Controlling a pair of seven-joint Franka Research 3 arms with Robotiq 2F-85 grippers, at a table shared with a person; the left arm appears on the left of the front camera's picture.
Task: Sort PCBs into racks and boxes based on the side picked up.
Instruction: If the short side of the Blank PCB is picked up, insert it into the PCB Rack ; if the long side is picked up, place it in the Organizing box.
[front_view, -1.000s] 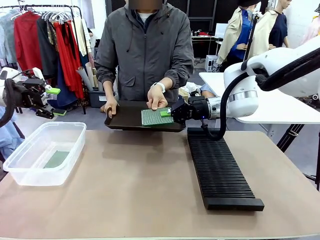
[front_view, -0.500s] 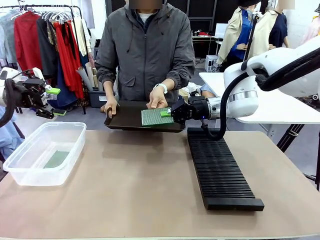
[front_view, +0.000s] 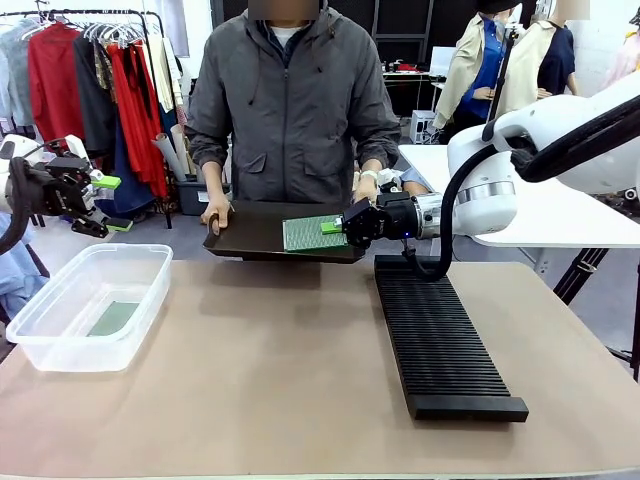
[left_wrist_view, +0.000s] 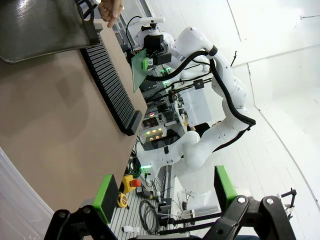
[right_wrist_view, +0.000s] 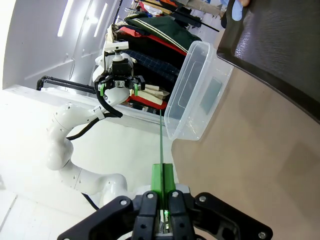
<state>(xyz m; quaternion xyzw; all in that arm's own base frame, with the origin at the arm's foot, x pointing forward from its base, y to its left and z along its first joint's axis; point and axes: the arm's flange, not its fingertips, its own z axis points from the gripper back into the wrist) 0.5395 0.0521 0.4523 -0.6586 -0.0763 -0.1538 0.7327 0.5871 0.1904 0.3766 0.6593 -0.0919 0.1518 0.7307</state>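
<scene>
PCBs: one (front_view: 112, 318) lies flat in the box (front_view: 70, 355), near left, and the rack (front_view: 440, 345) stands near right. The left gripper (left_wrist_view: 165, 192) waits at far left, fingers wide and empty. At the far edge, the right gripper (front_view: 335, 227) pinches the second PCB (front_view: 310, 233), speckled face up, over the tray (front_view: 250, 235). The person's hand (front_view: 365, 187) has moved off this board to the tray's right edge. Handover appears complete, but lift-off cannot be confirmed.
</scene>
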